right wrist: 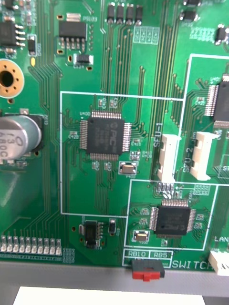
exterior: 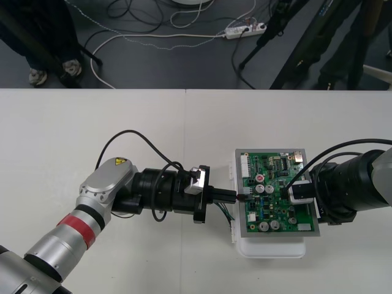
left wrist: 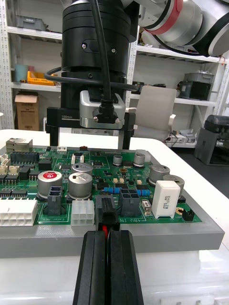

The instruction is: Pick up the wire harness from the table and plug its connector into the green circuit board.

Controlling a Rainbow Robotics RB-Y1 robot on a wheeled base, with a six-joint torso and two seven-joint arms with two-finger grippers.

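1. The left gripper [left wrist: 107, 234] is clenched on the harness's wires just behind the small black plug [left wrist: 107, 215]. A red wire [left wrist: 106, 230] is seen between its closed fingers.
2. The plug is held at the near edge of the green circuit board [right wrist: 157, 71], between a white connector [left wrist: 82, 212] and a black header [left wrist: 129, 199]. Whether it is already seated cannot be told.
3. The thin green wires [exterior: 225, 211] of the harness are trailed under the left gripper, just beside the board's edge.
4. The right gripper [left wrist: 89, 140] is placed at the opposite edge of the board, with its fingers spread wide and nothing between them.
5. The insertion is judged to be the step in hand. The plug should be kept square to its header and pushed straight in, slowly. If it is tilted, pins may be bent, or the board may be shifted on its white base [exterior: 269, 248].
6. The grip should be loosened only when the plug is seen flush.
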